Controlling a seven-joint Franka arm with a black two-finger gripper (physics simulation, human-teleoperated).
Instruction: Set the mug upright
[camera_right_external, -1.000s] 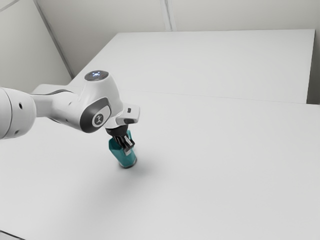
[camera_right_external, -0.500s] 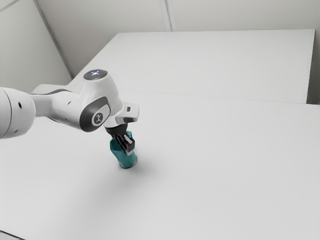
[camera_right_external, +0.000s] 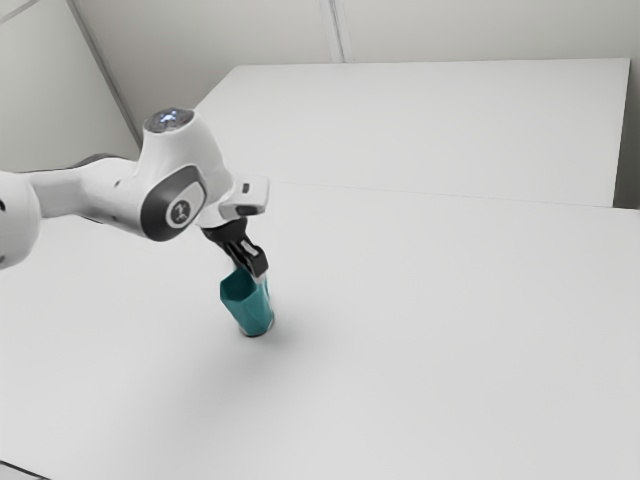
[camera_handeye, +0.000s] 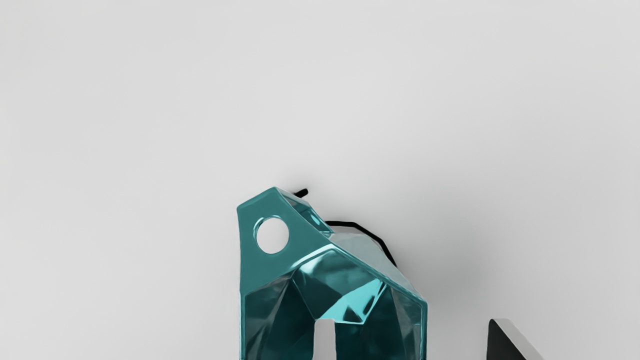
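Observation:
The teal faceted mug (camera_right_external: 252, 308) stands on its base on the table, its mouth facing up. My gripper (camera_right_external: 257, 270) is just above the rim in the exterior view, with the fingers apart. In the wrist view the mug (camera_handeye: 270, 280) shows its open mouth and dark inside, with the pierced handle at one corner. There my gripper (camera_handeye: 412, 341) is open: one fingertip overlaps the mouth, the other is outside the wall over the table. The mug's lower part is mostly hidden from the wrist camera.
The white table (camera_right_external: 430, 330) extends around the mug. Beyond it, in the exterior view, lies another white surface (camera_right_external: 420, 125) in front of pale walls. A dark edge crosses the exterior view's bottom left corner.
My hand has risen and shifted toward the exterior view's left, uncovering more of the mug. The fingers have come up from beside its wall to the rim; the mug has stayed nearly still.

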